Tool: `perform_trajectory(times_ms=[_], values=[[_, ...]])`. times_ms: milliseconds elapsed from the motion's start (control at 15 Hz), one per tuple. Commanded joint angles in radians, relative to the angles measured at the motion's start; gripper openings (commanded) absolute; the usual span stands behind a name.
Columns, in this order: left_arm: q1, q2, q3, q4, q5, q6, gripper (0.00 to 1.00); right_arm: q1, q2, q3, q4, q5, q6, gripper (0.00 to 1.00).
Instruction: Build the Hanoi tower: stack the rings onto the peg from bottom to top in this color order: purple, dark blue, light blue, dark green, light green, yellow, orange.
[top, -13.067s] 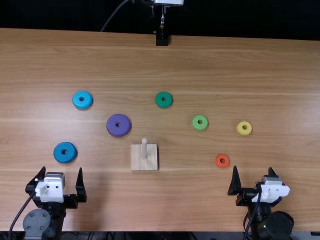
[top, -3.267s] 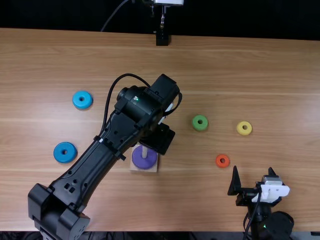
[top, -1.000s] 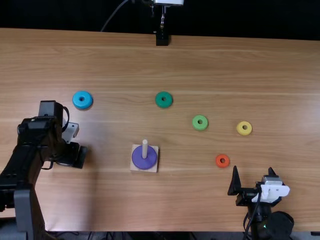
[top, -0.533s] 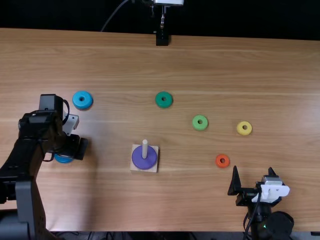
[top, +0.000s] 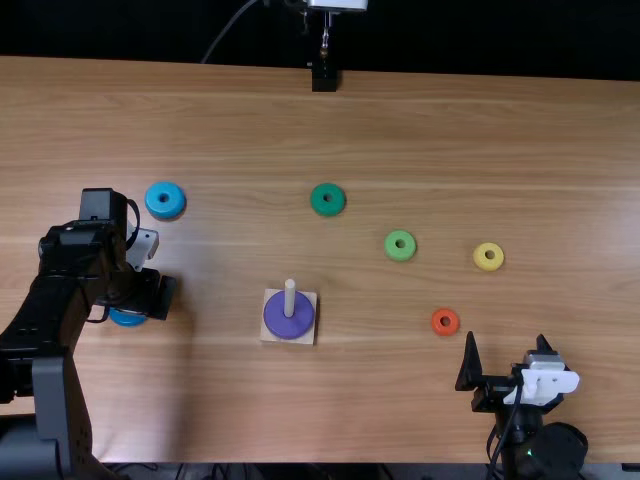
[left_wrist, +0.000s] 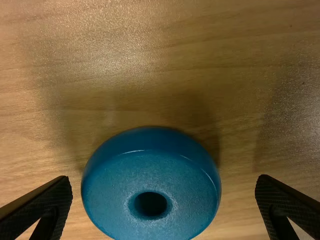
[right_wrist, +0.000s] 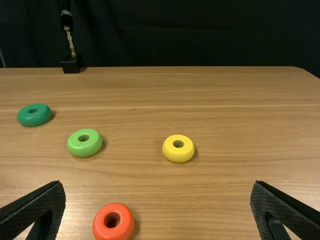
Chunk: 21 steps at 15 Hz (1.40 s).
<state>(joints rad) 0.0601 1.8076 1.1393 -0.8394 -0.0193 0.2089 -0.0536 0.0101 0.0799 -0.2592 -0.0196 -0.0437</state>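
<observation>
In the top view my left gripper (top: 158, 298) hangs over the dark blue ring (top: 126, 319), covering part of it. Seen by the left wrist camera, the left gripper (left_wrist: 163, 181) is open, with the dark blue ring (left_wrist: 170, 172) between its fingers and gaps on both sides. The purple ring (top: 279, 321) lies around the peg (top: 289, 297) on its wooden base (top: 310, 336). My right gripper (top: 507, 341) stands open at the near right; in its wrist view the gripper (right_wrist: 157, 186) has nothing held.
The light blue ring (top: 165, 200) lies beyond the left gripper. Dark green (top: 327, 199), light green (top: 400, 245) and yellow (top: 488, 257) rings are spread rightward. An orange ring (top: 445, 321) lies near the right gripper. A black stand (top: 324, 78) is at the far edge.
Since the first frame, the purple ring has moved onto the peg. The left arm has swung from the peg to the dark blue ring, staying almost still there lately. The right arm kept still.
</observation>
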Motion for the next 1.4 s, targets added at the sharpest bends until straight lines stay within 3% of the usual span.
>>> perform_trajectory(times_ms=[0,1000,1067,1133,1267,1333], values=[[0.007,0.025,0.025,0.002,0.006,0.016,1.0,-0.009,-0.01,-0.066,-0.075,-0.006,0.001,1.0],[0.014,0.056,0.022,0.0,0.005,0.012,1.0,-0.009,-0.01,-0.066,-0.075,-0.006,0.001,1.0],[0.018,0.055,0.023,0.002,-0.001,0.01,0.53,-0.009,-0.01,-0.066,-0.075,-0.006,0.001,1.0],[0.021,0.053,0.02,0.004,-0.038,-0.001,0.01,-0.009,-0.01,-0.066,-0.075,-0.006,0.003,1.0],[0.02,0.052,0.02,0.007,-0.161,-0.001,0.0,-0.009,-0.01,-0.066,-0.075,-0.006,0.003,1.0],[0.02,0.05,0.027,-0.002,-0.185,0.001,0.0,-0.009,-0.01,-0.066,-0.075,-0.006,0.001,1.0]])
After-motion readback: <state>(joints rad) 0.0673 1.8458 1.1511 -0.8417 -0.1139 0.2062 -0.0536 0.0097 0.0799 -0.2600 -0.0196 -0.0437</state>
